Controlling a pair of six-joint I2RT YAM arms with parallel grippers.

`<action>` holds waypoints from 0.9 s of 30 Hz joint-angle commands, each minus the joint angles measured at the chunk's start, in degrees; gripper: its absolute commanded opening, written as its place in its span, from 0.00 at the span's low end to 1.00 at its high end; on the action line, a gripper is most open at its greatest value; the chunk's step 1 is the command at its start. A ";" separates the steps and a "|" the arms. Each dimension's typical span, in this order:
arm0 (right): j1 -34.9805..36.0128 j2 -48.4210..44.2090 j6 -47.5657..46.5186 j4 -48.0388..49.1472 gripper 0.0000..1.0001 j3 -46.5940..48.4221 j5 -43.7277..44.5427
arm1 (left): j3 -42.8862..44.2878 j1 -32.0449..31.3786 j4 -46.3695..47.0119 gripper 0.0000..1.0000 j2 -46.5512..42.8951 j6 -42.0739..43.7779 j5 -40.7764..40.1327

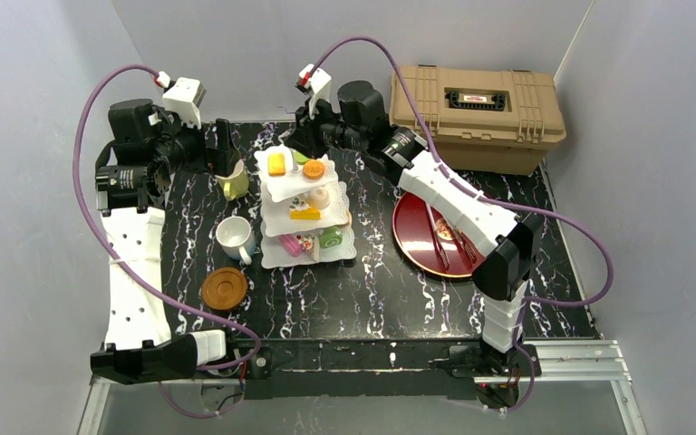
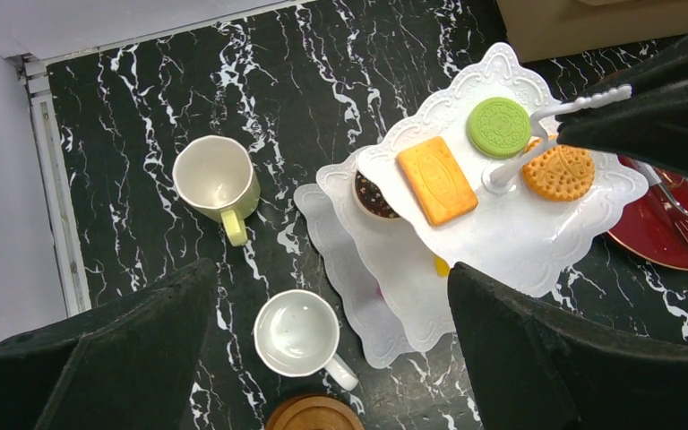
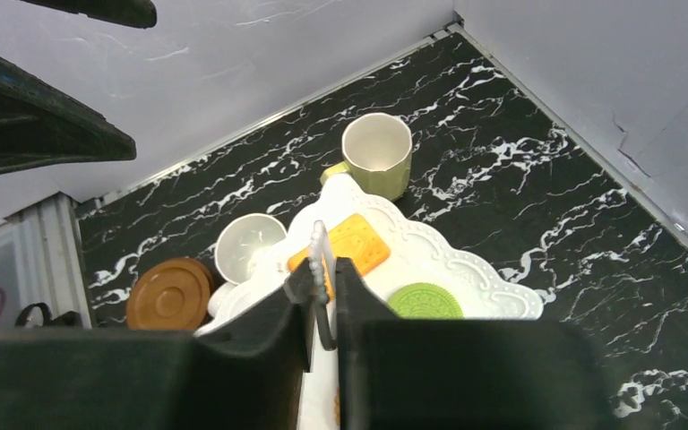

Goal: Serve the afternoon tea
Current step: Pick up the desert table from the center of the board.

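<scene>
The white three-tier cake stand stands mid-table with toy pastries on its tiers. On the top tier lie a green cookie, an orange rectangular biscuit and a round orange biscuit. My right gripper is shut on the stand's thin white top handle. My left gripper is open and empty, high above the yellow-green mug. The yellow-green mug stands at the back left. A brown coaster lies in front of the white mug.
A dark red plate with cutlery lies right of the stand, under my right arm. The tan ribbed case sits at the back right. White walls close in the black marbled table on three sides.
</scene>
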 commanded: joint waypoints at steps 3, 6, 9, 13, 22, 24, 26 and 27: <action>0.44 -1.01 -4.91 3.64 0.01 0.81 1.93 | 0.83 0.35 -1.13 0.99 -1.92 -0.57 1.88; 0.37 -1.74 -7.50 4.55 0.01 0.04 2.53 | 0.64 0.36 -1.15 0.99 -2.04 -0.25 1.82; 0.04 -2.16 -9.79 4.85 0.01 0.28 3.97 | 0.36 0.35 -1.12 0.99 -2.35 0.07 2.08; -2.83 -1.69 -9.88 4.81 0.01 2.53 2.85 | 0.33 0.35 -1.12 0.99 -2.45 0.10 2.56; -8.57 -0.39 -9.09 6.94 0.01 5.93 0.61 | -0.25 0.37 -1.12 0.99 -2.95 0.52 2.96; -9.33 -0.04 -8.77 7.32 0.01 6.42 0.16 | -0.49 0.32 -1.00 0.99 -3.12 0.58 3.09; -9.69 0.38 -8.89 7.14 0.01 7.44 -0.01 | -0.78 0.33 -0.91 0.99 -3.09 0.77 3.14; -9.79 0.84 -8.99 6.66 0.01 8.31 -0.14 | -0.73 0.37 -0.77 0.99 -3.10 0.78 3.21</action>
